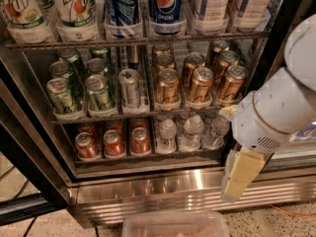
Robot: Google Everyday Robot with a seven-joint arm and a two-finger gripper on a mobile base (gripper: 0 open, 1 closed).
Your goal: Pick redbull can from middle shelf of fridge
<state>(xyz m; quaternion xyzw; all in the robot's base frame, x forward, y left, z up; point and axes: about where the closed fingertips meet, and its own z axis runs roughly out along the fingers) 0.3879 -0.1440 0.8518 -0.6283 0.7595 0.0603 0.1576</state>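
Starting at the left of the middle shelf (148,112), green cans (79,88) fill two lanes. Next stands the redbull can (129,88), upright at the front of its own narrow lane (green cans on one side, gold cans (200,80) on the other). Further right, in front of the fridge (148,194), the gripper (236,181) hangs pointing down, below shelf level and well apart from the redbull can. It is released.
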